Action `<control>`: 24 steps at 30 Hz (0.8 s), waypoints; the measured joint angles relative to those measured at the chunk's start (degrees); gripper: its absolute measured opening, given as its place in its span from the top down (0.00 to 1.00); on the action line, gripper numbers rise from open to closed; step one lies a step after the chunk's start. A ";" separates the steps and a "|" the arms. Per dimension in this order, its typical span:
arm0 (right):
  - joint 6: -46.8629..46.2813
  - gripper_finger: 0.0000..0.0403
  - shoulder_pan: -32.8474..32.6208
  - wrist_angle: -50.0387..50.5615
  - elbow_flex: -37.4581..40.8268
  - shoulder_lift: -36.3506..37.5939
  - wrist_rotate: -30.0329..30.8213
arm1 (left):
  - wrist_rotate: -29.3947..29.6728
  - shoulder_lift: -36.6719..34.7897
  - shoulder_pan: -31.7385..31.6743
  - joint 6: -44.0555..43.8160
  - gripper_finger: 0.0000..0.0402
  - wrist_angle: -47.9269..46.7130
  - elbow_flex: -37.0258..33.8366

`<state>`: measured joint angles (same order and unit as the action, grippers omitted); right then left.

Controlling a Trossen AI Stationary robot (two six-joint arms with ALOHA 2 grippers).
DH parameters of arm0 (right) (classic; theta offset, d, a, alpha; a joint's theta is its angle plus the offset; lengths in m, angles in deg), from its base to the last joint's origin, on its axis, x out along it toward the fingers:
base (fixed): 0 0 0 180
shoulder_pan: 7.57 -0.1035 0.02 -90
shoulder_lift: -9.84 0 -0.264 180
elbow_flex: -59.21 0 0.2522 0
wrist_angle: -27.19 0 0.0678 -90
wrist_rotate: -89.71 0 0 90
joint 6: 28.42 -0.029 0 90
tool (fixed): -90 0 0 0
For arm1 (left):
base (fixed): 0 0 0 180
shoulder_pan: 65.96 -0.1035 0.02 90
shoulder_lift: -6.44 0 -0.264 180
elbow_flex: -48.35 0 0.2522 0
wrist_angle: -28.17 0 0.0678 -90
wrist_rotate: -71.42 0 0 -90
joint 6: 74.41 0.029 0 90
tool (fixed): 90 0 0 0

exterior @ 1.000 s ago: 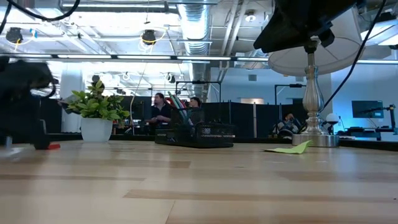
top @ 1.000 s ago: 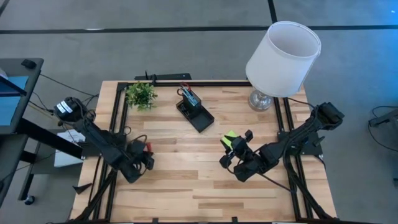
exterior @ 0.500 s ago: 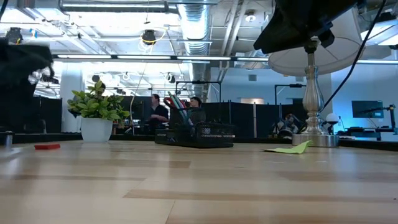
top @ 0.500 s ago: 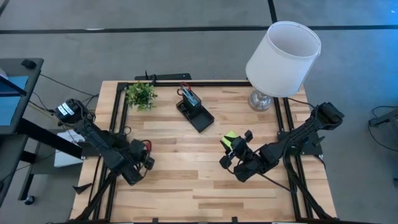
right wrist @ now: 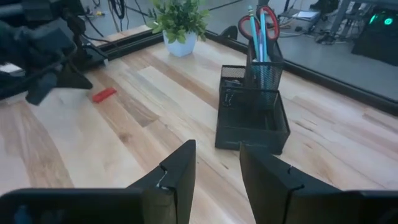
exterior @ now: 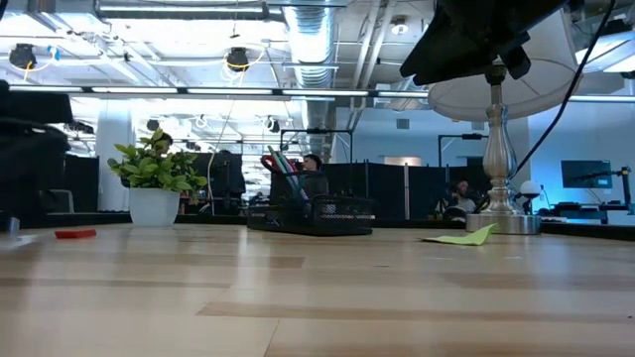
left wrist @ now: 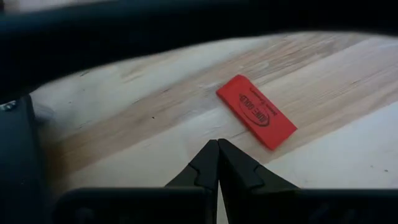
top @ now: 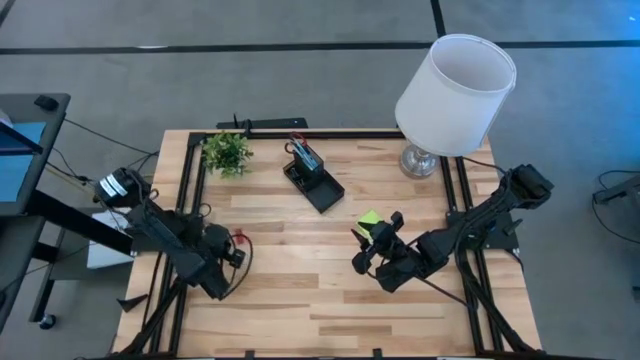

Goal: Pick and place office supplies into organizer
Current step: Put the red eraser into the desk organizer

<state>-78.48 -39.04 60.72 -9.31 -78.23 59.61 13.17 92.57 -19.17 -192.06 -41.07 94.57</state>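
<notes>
Overhead, the left gripper (top: 237, 256) hovered above the left side of the wooden table (top: 300, 290), its two fingers (left wrist: 217, 163) pressed together with nothing between them. A flat red eraser (left wrist: 256, 111) with dark lettering lay on the wood just beyond the fingertips, apart from them; from above it showed as a small red bit beside the gripper.

On the right side of the table, the right gripper (top: 372, 245) waited with its jaws parted and empty. A lime-green sticky-note pad (top: 369, 219) lay just beyond it, toward the lamp (top: 455, 82), whose white shade hung over the table's far right corner.

The black mesh organizer (right wrist: 252, 118) stood at the far middle of the table, well apart from both grippers. Its taller cup section held red-handled scissors (right wrist: 268, 17) and teal and pink pens (right wrist: 262, 28), all standing upright. Small dark items sat in its lower tray section, too small to make out.

A small potted plant (top: 226, 152) stood at the far left corner. At table level, the eraser lay at the left edge of the scene and the green pad rested in front of the lamp's base.
</notes>
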 joint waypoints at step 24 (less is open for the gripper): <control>1.05 0.70 0.09 -0.56 0.00 0.00 0.04 | 7.93 3.42 -22.36 30.67 1.00 21.69 0.50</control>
<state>-77.43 -38.95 60.16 -9.31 -78.23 59.65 21.10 95.99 -41.53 -161.39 -19.38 95.08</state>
